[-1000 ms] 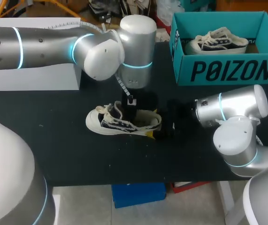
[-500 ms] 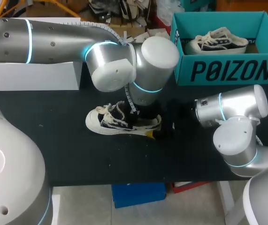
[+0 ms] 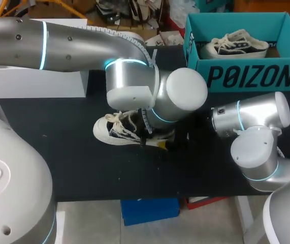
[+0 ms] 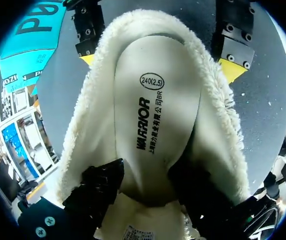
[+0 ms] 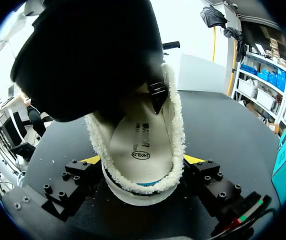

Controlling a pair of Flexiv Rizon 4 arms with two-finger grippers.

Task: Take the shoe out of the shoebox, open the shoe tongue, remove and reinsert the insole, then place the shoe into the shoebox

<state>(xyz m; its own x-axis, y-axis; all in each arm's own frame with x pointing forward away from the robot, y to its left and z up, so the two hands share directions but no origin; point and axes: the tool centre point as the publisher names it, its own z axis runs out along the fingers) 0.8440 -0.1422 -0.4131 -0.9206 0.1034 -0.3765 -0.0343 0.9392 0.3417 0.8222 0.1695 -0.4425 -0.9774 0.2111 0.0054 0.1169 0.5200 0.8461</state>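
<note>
Shoe (image 3: 115,131) is out of the shoebox (image 3: 246,76) and stands upright on the surface (image 3: 58,152), toe toward my left, well apart from the box. A second shoe (image 3: 233,44) sits inside the box.

Right gripper (image 5: 141,165) is clamped on the heel, one yellow tip on each side of the fleece collar. My read is it's a brace, so the shoe doesn't slide or roll while the other arm works inside.

Left gripper (image 4: 145,185) is at the shoe mouth, looking straight down onto the insole (image 4: 158,100). Its two dark fingers stand apart, reaching in past the collar on the tongue side. The insole shows between them, flat and seated. The tips are hidden in the shoe, and I see no pinch on anything, so I read it as spread and empty. Likely it's holding the opening wide or going for the insole edge, so we're at the tongue/insole step.

Change from a second ago: the left arm (image 3: 73,48) has swung its wrist from behind the shoe, forward and right, to sit directly over it, and now covers the shoe's middle in the head view. Shoe, right arm (image 3: 256,127) and box haven't moved.
</note>
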